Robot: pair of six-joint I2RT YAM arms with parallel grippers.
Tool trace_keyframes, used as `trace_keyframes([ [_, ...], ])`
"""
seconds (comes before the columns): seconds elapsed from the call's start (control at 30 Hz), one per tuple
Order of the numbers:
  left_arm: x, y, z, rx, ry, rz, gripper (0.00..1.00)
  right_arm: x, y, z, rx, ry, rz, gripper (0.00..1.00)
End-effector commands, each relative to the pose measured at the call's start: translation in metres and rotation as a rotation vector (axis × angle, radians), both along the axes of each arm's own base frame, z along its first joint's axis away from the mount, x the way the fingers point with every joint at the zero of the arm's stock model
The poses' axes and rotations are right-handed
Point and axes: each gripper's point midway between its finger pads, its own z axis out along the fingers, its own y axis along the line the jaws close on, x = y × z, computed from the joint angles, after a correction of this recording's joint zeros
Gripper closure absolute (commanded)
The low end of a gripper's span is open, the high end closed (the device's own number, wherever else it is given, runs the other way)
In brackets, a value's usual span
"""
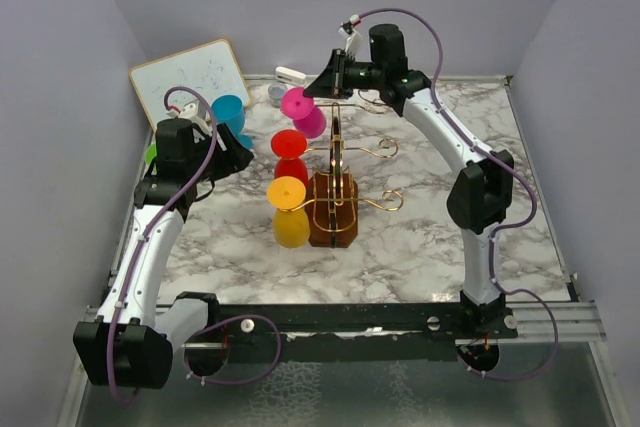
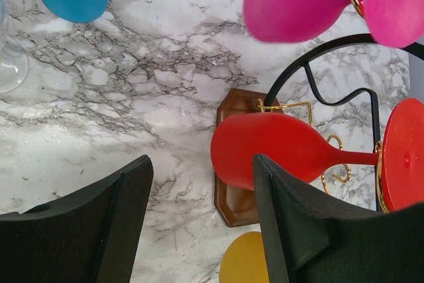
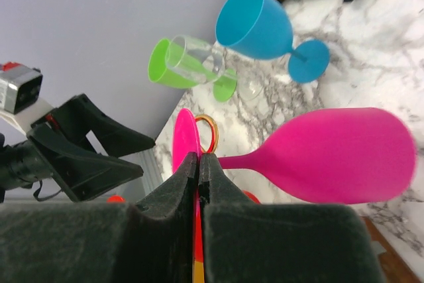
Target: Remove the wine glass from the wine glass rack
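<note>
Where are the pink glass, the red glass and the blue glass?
pink glass (image 3: 344,154), right wrist view, on its bowl.
red glass (image 2: 265,138), left wrist view, on its bowl.
blue glass (image 3: 255,21), right wrist view, on its bowl.

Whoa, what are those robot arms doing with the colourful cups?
They're taking wine glasses off the wine glass rack on the marble table. The pink wine glass, red wine glass and yellow wine glass hang on it; a blue glass, green glass and clear glass stand by the whiteboard. The right hand is shut at the pink one's foot, though a grip isn't certain. The left hand is open beside the red one.
</note>
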Motion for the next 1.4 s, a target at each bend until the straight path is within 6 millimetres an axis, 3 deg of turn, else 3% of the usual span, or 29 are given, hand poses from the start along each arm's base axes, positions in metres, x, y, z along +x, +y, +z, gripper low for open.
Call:
trace_keyframes([
  [0.0,0.0,-0.003,0.009,-0.007,-0.03,-0.015,0.36,0.017,-0.02,0.055,0.042,-0.162,-0.106,0.99],
  [0.3,-0.002,-0.002,0.011,0.001,-0.036,-0.011,0.36,0.023,-0.025,0.088,0.068,-0.273,-0.13,0.99],
  [0.43,0.0,0.0,0.021,0.007,-0.064,-0.005,0.36,0.03,-0.036,0.101,0.017,-0.429,-0.176,0.99],
  [0.53,0.003,0.001,0.037,0.009,-0.1,0.001,0.36,0.023,-0.046,0.121,-0.001,-0.608,-0.186,0.99],
  [0.63,0.006,0.0,0.063,-0.002,-0.153,0.003,0.36,0.003,-0.06,0.146,-0.004,-0.824,-0.198,0.99],
  [0.73,0.006,-0.006,0.098,-0.038,-0.228,-0.015,0.35,-0.031,-0.07,0.171,-0.023,-1.09,-0.165,0.99],
  [0.87,0.002,-0.02,0.15,-0.122,-0.332,-0.071,0.35,-0.108,-0.053,0.19,-0.124,-1.565,-0.055,0.99],
  [0.97,-0.005,-0.035,0.186,-0.208,-0.398,-0.143,0.34,-0.15,-0.031,0.178,-0.244,-1.803,-0.006,0.99],
  [1.17,-0.036,-0.056,0.244,-0.362,-0.457,-0.266,0.33,-0.174,-0.022,0.161,-0.416,-1.947,-0.039,0.99],
  [1.27,-0.052,-0.059,0.258,-0.388,-0.456,-0.273,0.33,-0.178,-0.024,0.159,-0.487,-2.003,-0.072,0.99],
  [1.37,-0.058,-0.059,0.255,-0.405,-0.433,-0.261,0.33,-0.181,-0.024,0.15,-0.559,-2.056,-0.071,0.99],
])
